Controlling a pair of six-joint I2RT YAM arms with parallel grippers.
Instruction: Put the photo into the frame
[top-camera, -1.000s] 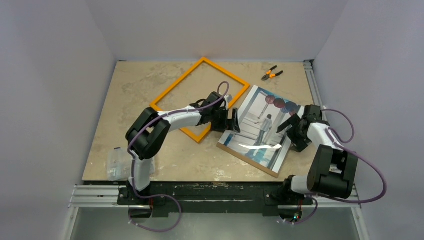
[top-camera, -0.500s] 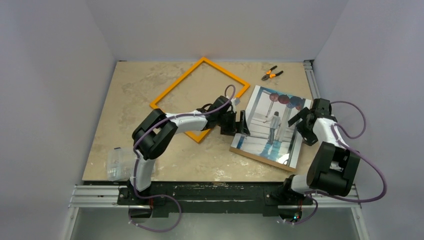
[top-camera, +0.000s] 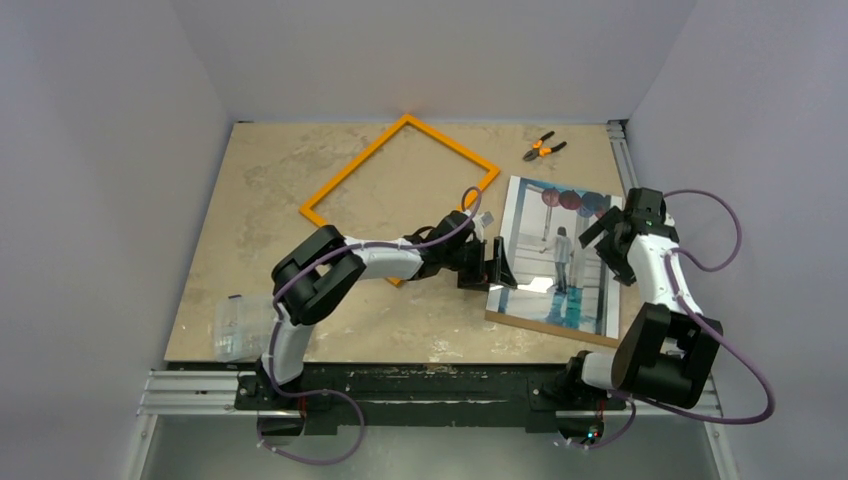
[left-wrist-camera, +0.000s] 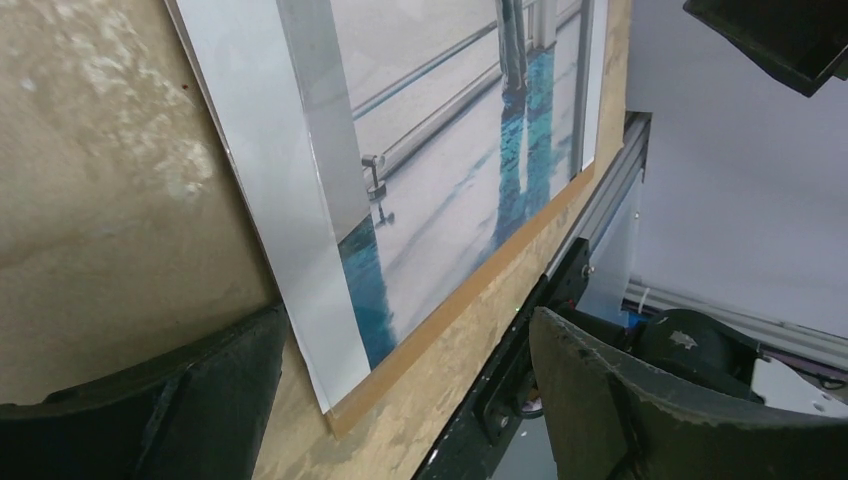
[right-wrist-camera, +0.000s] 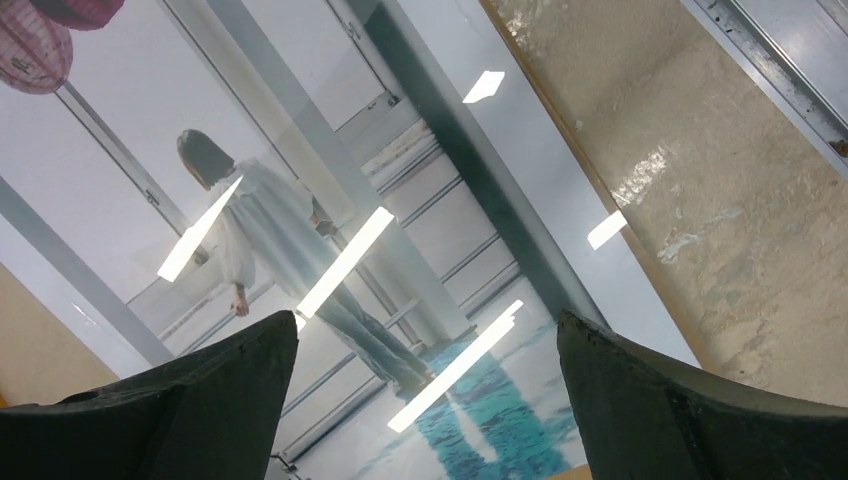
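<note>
Pale grey-lilac walls (top-camera: 120, 150) close in the left, back and right sides. Tabletop (top-camera: 270, 190) is beige, marbled stone-look, with whitish scuffs along the near edge. Metal rail (top-camera: 628, 170) runs down the right side of the table, and another rail (top-camera: 430, 385) along the near edge carries both arm bases.

The frame (top-camera: 355, 164) lies flat at far centre, turned diamond-wise, with bare table showing through its opening. The left arm crosses over its near corner. The photo (top-camera: 560, 250) is not in it: it lies at the right of the table, face up and glossy with light streaks, on a brown backing board (top-camera: 545, 325) that shows as a thin strip at the near edge.

Left gripper (top-camera: 490, 267) sits at the photo's left edge with its jaws spread wide and nothing clamped; the wrist view shows the photo's corner between its fingers (left-wrist-camera: 160, 400). Right gripper (top-camera: 612, 238) is over the photo's right edge, jaws fully apart, empty. Contact with the print can't be told.

Orange-handled pliers (top-camera: 543, 148) lie at the far right. A clear plastic packet (top-camera: 235, 328) lies at the near left.
</note>
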